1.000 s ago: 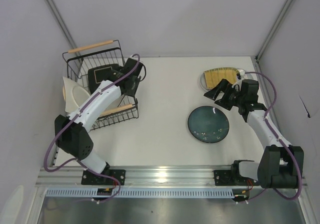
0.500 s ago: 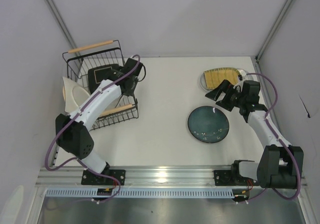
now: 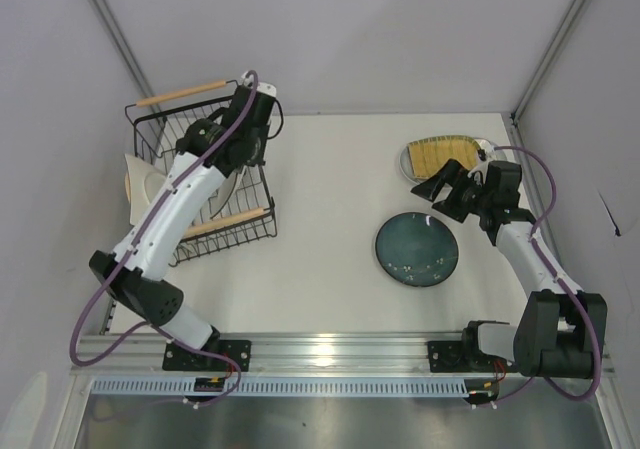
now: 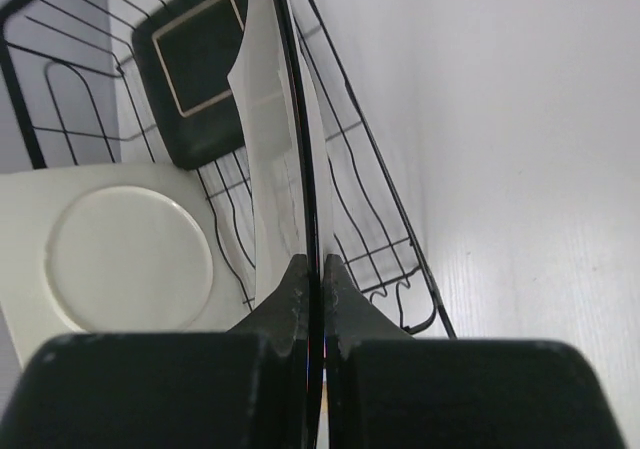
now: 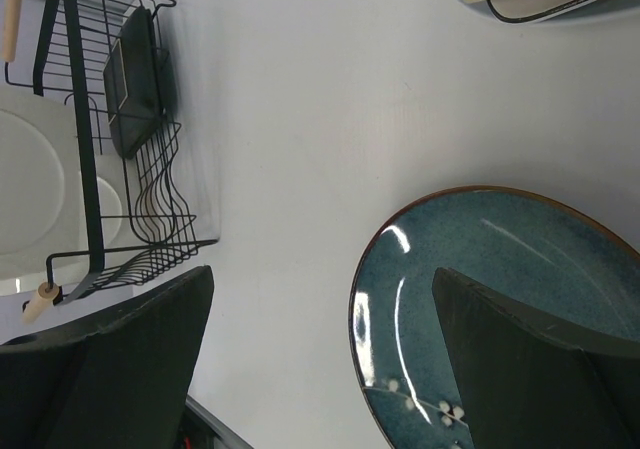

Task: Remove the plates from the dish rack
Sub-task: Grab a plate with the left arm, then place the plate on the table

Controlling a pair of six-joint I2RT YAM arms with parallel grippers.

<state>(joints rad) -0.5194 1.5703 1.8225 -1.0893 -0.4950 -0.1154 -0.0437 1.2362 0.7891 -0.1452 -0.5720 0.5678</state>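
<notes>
Left arm: we stretch out over the rack.
Left gripper: we pinch the rim of a pale plate, on edge inside it.
Right gripper: we hold it spread wide beside the teal plate.

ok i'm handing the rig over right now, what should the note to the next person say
Left hand: shut on the rim of a pale plate, which sits edge-on in the rack and is not yet clear of it.
Right hand: open, empty, above the teal plate.
Done: teal plate and yellow ribbed plate are out on the table, the yellow one stacked on another.
Left: the pale plate, the black square plate and the white square plate at the rack.
</notes>
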